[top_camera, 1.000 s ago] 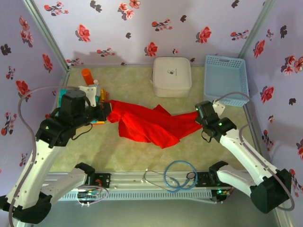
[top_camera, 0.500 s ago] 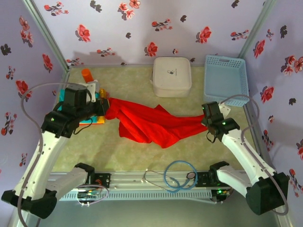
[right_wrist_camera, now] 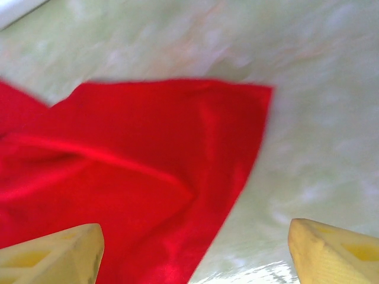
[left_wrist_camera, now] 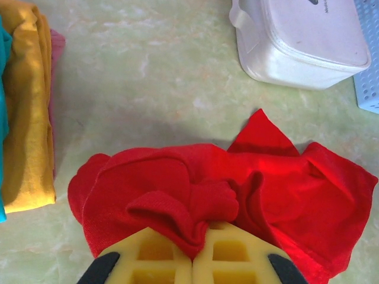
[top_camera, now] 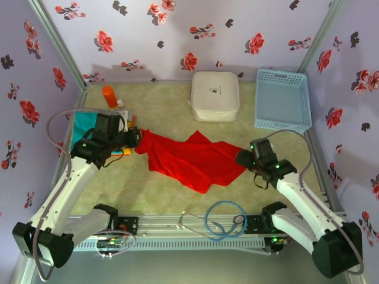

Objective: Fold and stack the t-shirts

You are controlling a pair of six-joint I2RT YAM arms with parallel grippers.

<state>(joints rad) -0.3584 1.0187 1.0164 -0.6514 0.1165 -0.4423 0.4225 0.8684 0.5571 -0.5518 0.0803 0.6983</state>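
- Pinches a bunched fold of the red t-shirt [left_wrist_camera: 254, 189] in the left claw [left_wrist_camera: 192, 257], with both yellow fingers pressed together on the cloth.
- From above, holds that fold at the shirt's left end, with the left claw [top_camera: 137, 139] just beside the folded pile at the left edge of the surface [top_camera: 160, 106].
- Leaves the rest of the red t-shirt [top_camera: 189, 158] lying crumpled across the middle of the surface, creased and partly doubled over itself, with one pointed corner aimed toward the white case [top_camera: 215, 94].
- Spreads the right claw [right_wrist_camera: 195, 254] wide open, fingers far apart and gripping nothing, with a blurred corner of red cloth lying flat beyond them.
- In the overhead view, sets the right claw [top_camera: 241, 158] at the shirt's right edge; cannot tell whether it touches the cloth there.
- At the left, shows a folded yellow-orange t-shirt [left_wrist_camera: 26, 118] lying against a teal t-shirt [left_wrist_camera: 3, 89], with a thin pink edge along the far side of the yellow one.
- Shows the teal t-shirt [top_camera: 83, 123] from above too, partly under the left arm.
- Along the far side of the surface: the white case next to a light blue basket [top_camera: 283, 100], both apart from the red cloth, and an orange cylinder [top_camera: 109, 95] toward the back left.
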